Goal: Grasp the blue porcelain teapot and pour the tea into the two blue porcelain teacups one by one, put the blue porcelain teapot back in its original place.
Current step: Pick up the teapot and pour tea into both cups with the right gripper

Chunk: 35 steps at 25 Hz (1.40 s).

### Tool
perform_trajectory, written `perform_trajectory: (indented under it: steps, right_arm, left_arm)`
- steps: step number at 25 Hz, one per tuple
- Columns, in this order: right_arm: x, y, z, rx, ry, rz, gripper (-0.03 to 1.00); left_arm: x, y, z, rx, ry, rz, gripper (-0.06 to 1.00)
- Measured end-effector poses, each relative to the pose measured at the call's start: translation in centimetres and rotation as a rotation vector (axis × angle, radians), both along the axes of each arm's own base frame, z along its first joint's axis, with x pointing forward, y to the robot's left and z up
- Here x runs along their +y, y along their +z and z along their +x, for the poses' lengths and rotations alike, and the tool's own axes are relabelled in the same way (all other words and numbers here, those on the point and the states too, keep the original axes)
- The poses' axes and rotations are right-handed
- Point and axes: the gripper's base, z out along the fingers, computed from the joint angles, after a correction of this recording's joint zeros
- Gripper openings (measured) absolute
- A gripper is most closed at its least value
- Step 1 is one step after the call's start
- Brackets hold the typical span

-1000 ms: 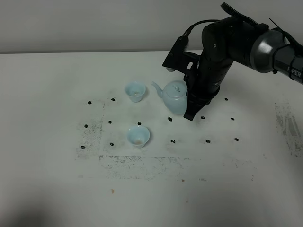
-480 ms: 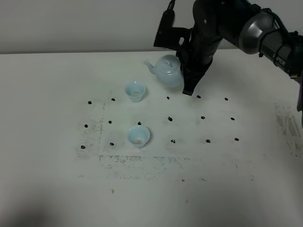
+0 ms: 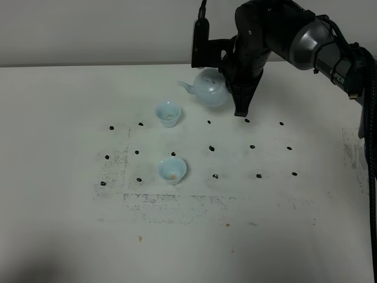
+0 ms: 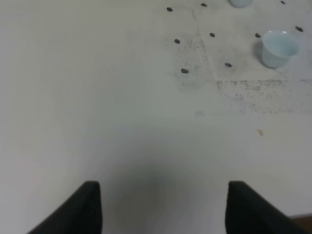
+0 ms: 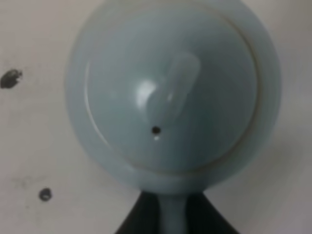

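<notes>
Pale blue teapot [image 3: 211, 89] sat at upper centre, handle pinched by right gripper [image 3: 237, 97], upper teacup [image 3: 168, 113] stood lower left of spout, lower teacup [image 3: 172, 169] below, left gripper [image 4: 163, 209] was spread.

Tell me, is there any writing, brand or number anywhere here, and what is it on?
"PER": small white letters on the right arm, start cut off, barely readable.
Nothing written on the blue porcelain teapot, far teacup, near teacup or table.
</notes>
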Motion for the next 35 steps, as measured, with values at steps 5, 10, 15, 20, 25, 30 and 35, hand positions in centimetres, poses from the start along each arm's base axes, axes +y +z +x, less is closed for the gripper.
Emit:
perform_trajectory:
  steps: [5,10,15,20,25,30,35]
  right_arm:
    - [0.3,-0.6,0.5,-0.031,0.043,-0.008,0.08]
    - [0.6,-1.7,0.9,-0.046,0.107,-0.048,0.08]
    - [0.8,-2.7,1.3,-0.069,0.156,-0.101,0.08]
    - [1.3,-2.8,1.4,-0.105,0.192,-0.126,0.08]
    - [2.3,-2.7,1.2,-0.137,0.250,-0.154,0.08]
    - [2.4,-2.8,1.4,-0.160,0.283,-0.203,0.08]
    - [2.6,-3.3,1.6,-0.178,0.307,-0.239,0.08]
  left_arm:
    - [0.0,0.0,0.0,0.000,0.000,0.000,0.57]
    - [0.0,0.0,0.0,0.000,0.000,0.000,0.57]
    - [0.0,0.0,0.0,0.000,0.000,0.000,0.57]
    - [0.0,0.0,0.0,0.000,0.000,0.000,0.57]
    - [0.0,0.0,0.0,0.000,0.000,0.000,0.57]
    - [0.0,0.0,0.0,0.000,0.000,0.000,0.57]
    - [0.0,0.0,0.0,0.000,0.000,0.000,0.57]
